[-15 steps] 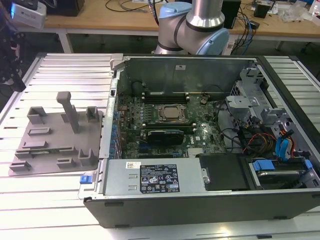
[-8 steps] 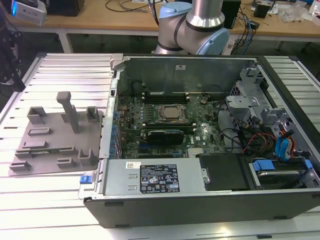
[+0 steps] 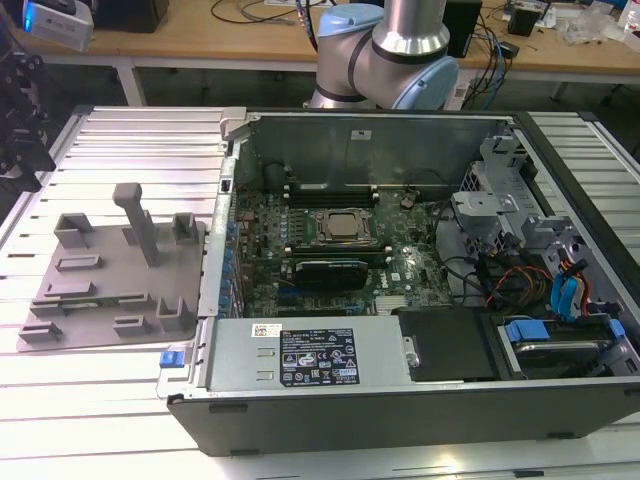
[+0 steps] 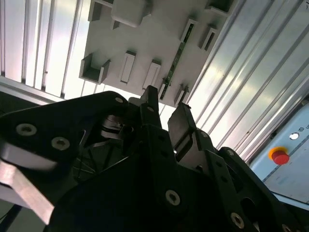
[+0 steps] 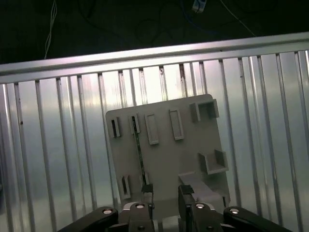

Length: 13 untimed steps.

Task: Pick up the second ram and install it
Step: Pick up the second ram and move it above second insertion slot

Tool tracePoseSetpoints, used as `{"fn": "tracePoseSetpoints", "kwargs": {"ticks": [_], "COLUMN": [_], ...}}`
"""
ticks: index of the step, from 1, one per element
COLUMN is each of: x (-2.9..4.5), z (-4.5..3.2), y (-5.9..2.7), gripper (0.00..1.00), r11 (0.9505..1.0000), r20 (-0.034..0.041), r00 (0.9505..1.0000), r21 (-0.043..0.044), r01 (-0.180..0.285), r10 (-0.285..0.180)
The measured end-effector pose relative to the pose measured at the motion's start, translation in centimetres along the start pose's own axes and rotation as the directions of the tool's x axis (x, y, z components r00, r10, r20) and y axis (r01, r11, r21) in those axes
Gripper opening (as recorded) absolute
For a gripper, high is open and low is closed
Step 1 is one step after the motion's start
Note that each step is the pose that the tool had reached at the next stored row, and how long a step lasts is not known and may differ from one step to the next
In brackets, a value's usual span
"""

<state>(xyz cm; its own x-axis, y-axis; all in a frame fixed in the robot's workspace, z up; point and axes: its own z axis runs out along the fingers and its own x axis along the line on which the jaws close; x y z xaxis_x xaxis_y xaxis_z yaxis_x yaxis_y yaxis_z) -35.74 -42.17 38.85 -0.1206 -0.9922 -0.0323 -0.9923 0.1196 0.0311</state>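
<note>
Your gripper (image 5: pixel 166 191) is released and holds nothing: in both wrist views the two black fingers (image 4: pixel 182 118) stand apart with an open gap between them. It hangs over the grey fixture plate (image 5: pixel 193 150), which lies flat on the slatted aluminium table (image 5: pixel 48 145).

You find the second ram (image 5: pixel 139 145) on that plate, a thin stick set on edge between small grey holders. In the second wrist view its green edge (image 4: pixel 176 60) runs towards the gap between the fingers, and its near end lies close to one fingertip. You cannot tell from these views how high the fingers are above it.

In the exterior view the plate (image 3: pixel 100 280) sits just beside the open computer case (image 3: pixel 350 140), on the exterior view's left. Inside the case you see the motherboard (image 3: pixel 410 270) with the square processor (image 3: pixel 345 228) near its middle.
</note>
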Motion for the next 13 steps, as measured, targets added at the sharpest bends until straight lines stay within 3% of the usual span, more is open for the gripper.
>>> {"fn": "tracePoseSetpoints", "kwargs": {"ticks": [4,13], "x": [0.00,0.06], "z": [0.09,1.45], "y": [-0.01,-0.05], "gripper": [0.34,0.34], "r11": [1.0000,1.0000], "r20": [0.0001,0.0000], "r00": [1.0000,1.0000], "r21": [0.0001,0.0000], "r01": [0.002,0.002], "r10": [-0.002,-0.002]}}
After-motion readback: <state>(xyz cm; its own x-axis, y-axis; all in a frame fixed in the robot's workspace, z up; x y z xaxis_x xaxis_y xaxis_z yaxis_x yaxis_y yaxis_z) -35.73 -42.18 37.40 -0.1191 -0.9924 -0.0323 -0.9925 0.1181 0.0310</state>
